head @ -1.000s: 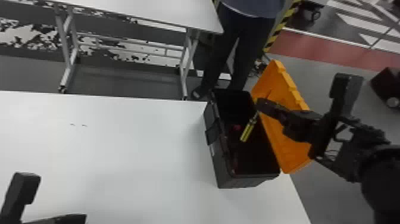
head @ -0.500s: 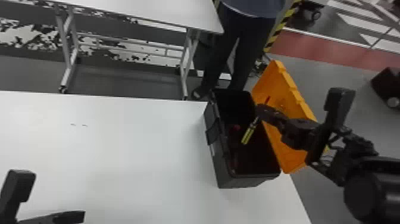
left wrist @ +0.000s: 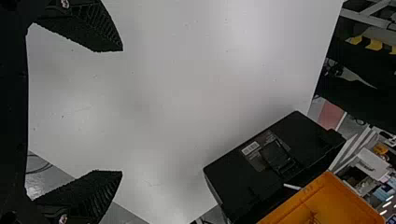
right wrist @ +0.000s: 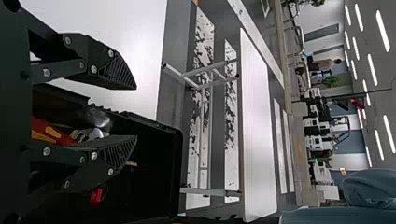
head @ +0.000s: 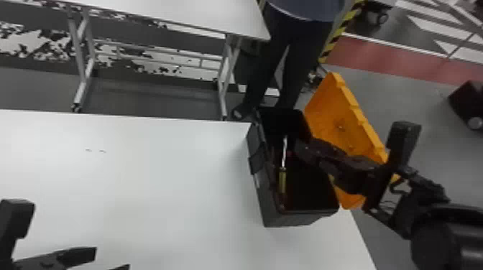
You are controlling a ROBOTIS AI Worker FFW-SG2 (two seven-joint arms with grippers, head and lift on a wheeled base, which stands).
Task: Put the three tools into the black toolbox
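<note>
Your right black gripper (right wrist: 135, 112) is open over the black plastic toolbox (head: 287, 219), likely so the yellow-handled screwdriver (head: 282, 179) below it settles inside; the white desk (left wrist: 196, 93) lies beneath your open left gripper (left wrist: 122, 111).

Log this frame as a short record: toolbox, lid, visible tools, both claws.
toolbox: black, on white table
lid: orange, open
yellow-handled tool: inside toolbox
red-and-orange handle: inside toolbox
right claw: open, at the toolbox
left claw: open, above table, away from toolbox
</note>
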